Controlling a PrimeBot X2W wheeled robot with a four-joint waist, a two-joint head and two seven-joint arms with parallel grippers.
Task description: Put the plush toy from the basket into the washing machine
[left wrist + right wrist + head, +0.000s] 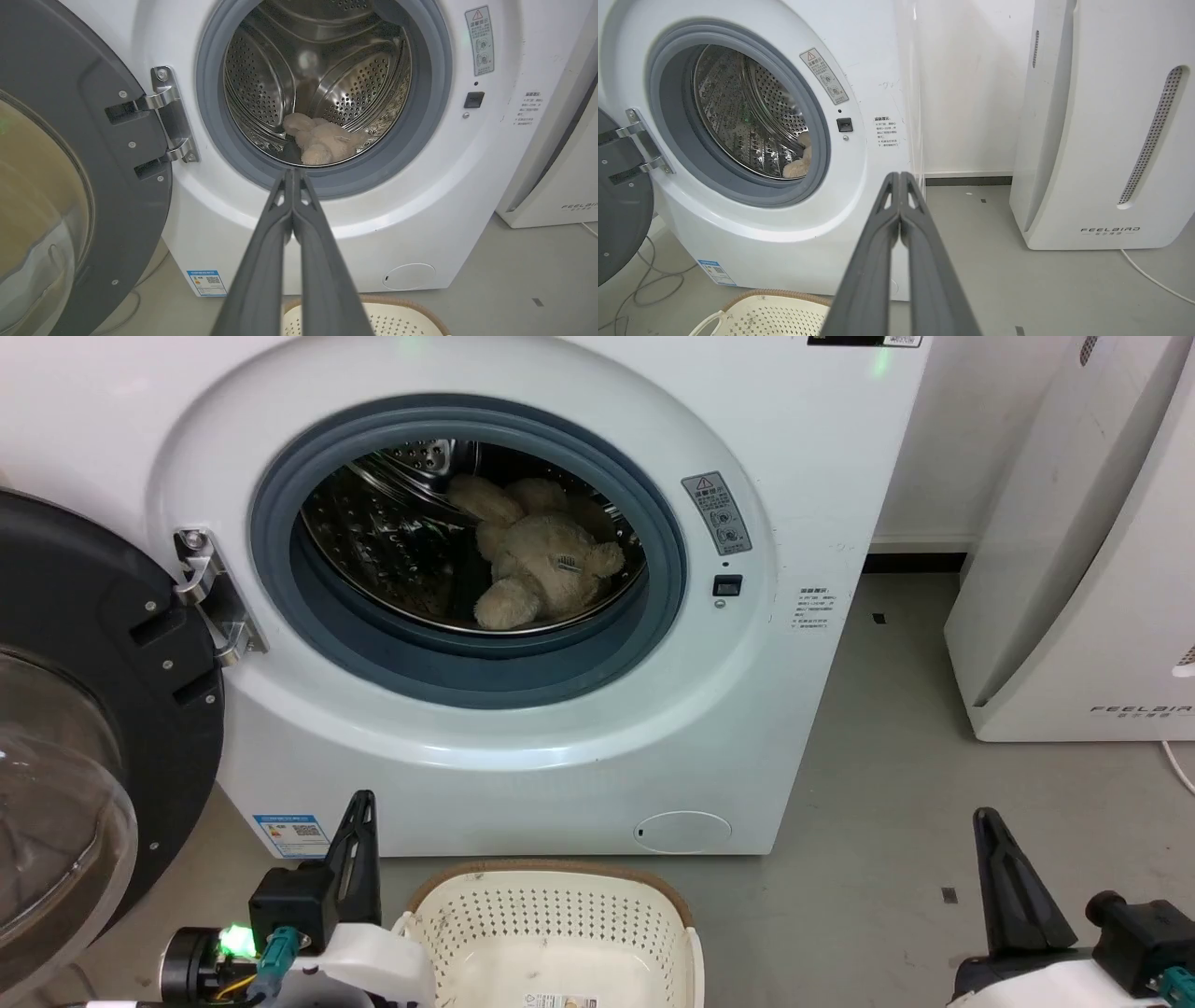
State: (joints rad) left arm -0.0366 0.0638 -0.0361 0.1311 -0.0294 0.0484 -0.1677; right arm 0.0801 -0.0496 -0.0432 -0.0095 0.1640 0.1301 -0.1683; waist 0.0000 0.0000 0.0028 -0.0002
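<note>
I saw the door (84, 709) open leftward; the plush toy (537, 565) lay in the washing machine (560, 775), beyond my left hand (293, 171) and right hand (900, 175), both pinched shut.

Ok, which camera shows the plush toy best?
The head view: the plush toy lies in plain sight inside the washing machine, limbs and tag clear. The left wrist view shows it smaller and dimmer; the right wrist view catches a small furry part.

We see a grey floor (994, 242), a white wall (971, 93) behind, and a tall white box (1101, 140) with a thin cord (1153, 280) beside it.
</note>
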